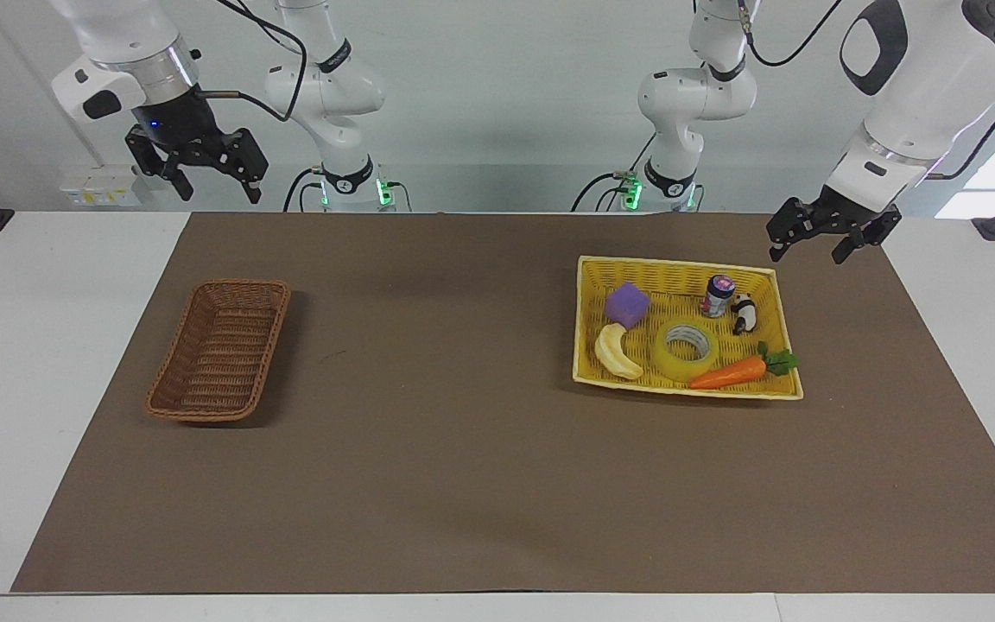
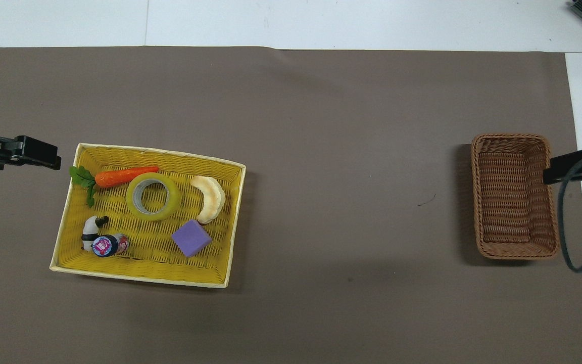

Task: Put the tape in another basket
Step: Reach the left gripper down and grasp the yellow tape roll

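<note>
Tape lies flat in the yellow tray between the banana and the carrot, touching the carrot. The overhead view cuts off both arms, showing little more than the black grippers. Left gripper hangs in the air with fingers spread, holding nothing, beside the tray's corner at the left arm's end. Right gripper waits high, fingers apart, well above the brown basket.

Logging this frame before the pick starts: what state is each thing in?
tape: flat in the yellow tray, ungrasped
brown basket: empty
banana: lying beside the tape
carrot: lying beside the tape
left gripper: open, raised
right gripper: open, waiting
</note>
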{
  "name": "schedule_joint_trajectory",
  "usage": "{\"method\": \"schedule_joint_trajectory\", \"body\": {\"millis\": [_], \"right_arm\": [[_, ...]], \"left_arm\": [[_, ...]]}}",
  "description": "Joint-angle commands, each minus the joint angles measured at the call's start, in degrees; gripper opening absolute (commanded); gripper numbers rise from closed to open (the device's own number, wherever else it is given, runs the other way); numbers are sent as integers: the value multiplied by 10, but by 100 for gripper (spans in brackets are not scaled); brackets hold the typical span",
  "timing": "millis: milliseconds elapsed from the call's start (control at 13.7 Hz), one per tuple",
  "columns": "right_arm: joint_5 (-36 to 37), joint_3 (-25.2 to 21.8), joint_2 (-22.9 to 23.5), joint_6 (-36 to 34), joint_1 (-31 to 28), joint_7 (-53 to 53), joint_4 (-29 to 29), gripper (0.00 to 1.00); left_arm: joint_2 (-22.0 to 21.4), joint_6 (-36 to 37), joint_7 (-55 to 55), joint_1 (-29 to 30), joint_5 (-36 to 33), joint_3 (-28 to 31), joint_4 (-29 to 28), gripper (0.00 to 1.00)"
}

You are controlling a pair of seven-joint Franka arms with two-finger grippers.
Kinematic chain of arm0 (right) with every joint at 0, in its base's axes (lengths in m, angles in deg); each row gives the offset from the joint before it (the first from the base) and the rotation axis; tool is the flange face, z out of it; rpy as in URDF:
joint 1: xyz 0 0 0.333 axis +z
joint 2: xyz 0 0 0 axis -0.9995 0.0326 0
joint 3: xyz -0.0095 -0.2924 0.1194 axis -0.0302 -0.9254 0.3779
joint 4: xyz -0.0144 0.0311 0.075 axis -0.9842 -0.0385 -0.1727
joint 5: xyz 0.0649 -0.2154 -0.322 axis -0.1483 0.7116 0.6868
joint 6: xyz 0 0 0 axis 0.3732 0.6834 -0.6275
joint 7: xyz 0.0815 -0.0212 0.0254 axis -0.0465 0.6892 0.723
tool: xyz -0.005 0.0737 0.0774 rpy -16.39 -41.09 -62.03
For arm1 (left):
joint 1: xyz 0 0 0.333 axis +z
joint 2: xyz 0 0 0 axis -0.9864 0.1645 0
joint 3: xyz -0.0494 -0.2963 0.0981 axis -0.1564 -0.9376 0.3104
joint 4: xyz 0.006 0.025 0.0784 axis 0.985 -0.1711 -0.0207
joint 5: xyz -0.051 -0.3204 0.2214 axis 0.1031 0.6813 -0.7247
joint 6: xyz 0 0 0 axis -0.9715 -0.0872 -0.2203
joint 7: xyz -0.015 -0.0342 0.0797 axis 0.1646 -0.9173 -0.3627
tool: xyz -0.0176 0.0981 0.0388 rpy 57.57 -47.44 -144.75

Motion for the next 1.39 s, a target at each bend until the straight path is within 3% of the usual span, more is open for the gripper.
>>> {"method": "schedule_joint_trajectory", "body": {"millis": [0,511,1315], "right_arm": [[-9,4,-2,3,-8,-13,0,100],[-9,4,-2,3,-8,-13,0,100],[-9,1,-2,1,-9,-13,0,100]], "left_arm": [[-12,-15,4,10,7,-4,-20,100],[-18,-135,5,10,9,-5,-135,100],[35,-320,-2,-26,58,-7,-280,100]]}}
